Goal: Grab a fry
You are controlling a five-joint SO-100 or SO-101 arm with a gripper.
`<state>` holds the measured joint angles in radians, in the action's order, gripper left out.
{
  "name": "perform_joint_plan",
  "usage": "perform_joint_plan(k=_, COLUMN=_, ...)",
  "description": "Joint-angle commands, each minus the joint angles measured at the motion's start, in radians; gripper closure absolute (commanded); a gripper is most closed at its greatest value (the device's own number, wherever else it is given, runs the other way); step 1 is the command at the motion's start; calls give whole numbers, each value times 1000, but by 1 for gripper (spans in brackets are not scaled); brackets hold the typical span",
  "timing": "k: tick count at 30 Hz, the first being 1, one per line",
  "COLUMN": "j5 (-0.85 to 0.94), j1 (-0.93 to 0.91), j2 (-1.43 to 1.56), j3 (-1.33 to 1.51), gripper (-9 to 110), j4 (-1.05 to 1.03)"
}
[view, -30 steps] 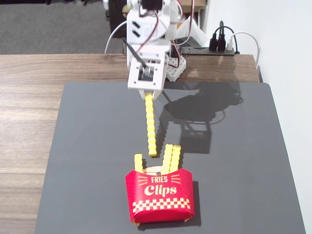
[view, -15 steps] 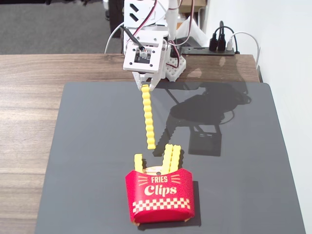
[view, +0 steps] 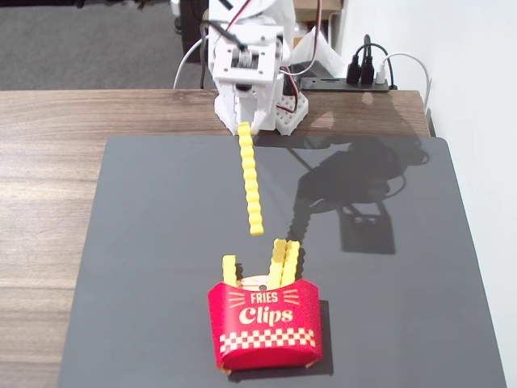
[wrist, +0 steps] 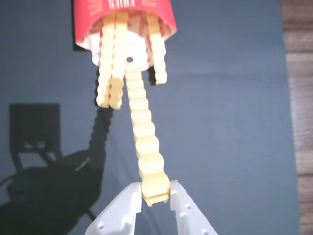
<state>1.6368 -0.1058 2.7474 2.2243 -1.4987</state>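
Observation:
My white gripper (view: pixel 245 129) is shut on one end of a long yellow crinkle-cut fry (view: pixel 251 180) and holds it in the air over the dark mat, its free end pointing toward the red "Fries Clips" carton (view: pixel 265 325). In the wrist view the two fingertips (wrist: pixel 132 196) pinch the fry's near end (wrist: pixel 155 190), and the fry (wrist: pixel 144 132) stretches up toward the carton (wrist: pixel 124 14). Three more fries (view: pixel 279 263) stand in the carton, one at the left (view: pixel 229 270) and two together at the right.
A dark grey mat (view: pixel 161 242) covers most of the wooden table (view: pixel 48 162). The arm's white base (view: pixel 250 73) stands at the far edge. A power strip with plugs (view: pixel 363 77) lies at the back right beside the white wall.

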Motion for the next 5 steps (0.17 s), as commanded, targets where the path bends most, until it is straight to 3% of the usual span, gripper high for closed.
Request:
perform_joint_plan(k=1, j5=14, j1=6, j2=41, j3=-75, gripper=98, j4=-34)
perform_joint_plan(k=5, j5=28, j1=-6, j2=61, j3=-132, gripper=98, j4=-63)
